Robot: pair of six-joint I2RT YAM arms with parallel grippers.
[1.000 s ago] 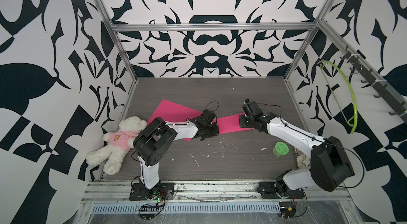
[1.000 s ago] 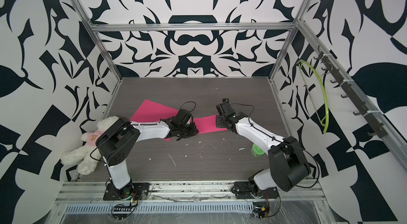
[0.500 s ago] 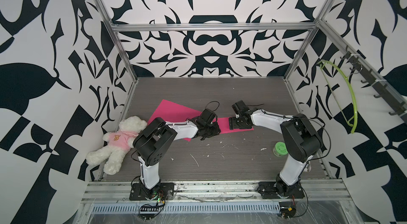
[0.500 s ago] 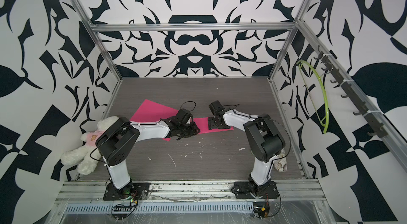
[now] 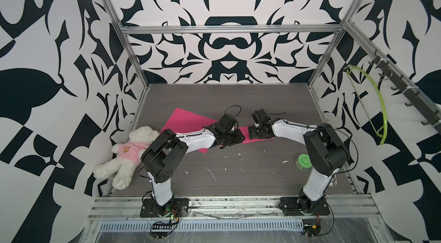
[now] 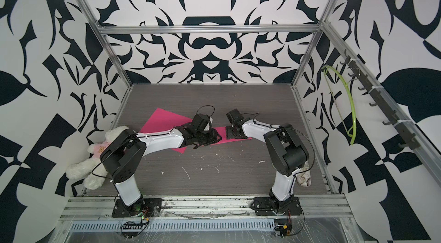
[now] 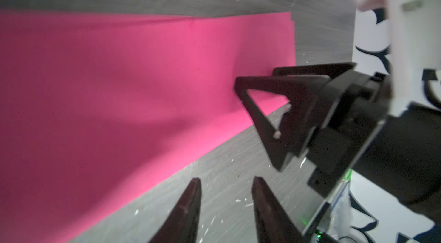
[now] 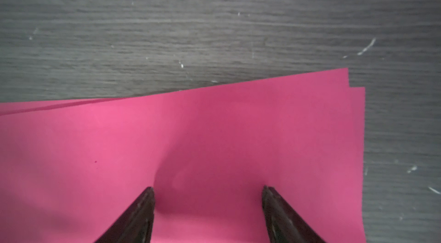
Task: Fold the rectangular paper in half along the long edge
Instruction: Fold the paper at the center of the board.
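Note:
The pink paper (image 5: 188,122) (image 6: 164,122) lies slantwise on the grey table, doubled over: in the right wrist view two layers (image 8: 214,122) show, their edges slightly offset at the corner. My left gripper (image 5: 238,138) (image 6: 216,138) is low at the paper's near edge, around its middle. In the left wrist view it (image 7: 226,182) is open by a narrow gap over bare table, beside the paper (image 7: 119,74). My right gripper (image 5: 254,133) (image 6: 231,133) faces it at the paper's right end. It (image 8: 207,190) is open, tips down on the pink sheet, nothing between them.
A white teddy bear (image 5: 128,155) in a pink shirt lies at the table's left edge. A green round tub (image 5: 303,161) sits beside the right arm. A green hanger (image 5: 372,101) hangs on the right wall. White crumbs (image 5: 211,173) dot the table's front.
The right gripper came down onto the paper and a little left toward the left gripper, its elbow rose, and its jaws widened. The left gripper opened a little and moved up and to the right.

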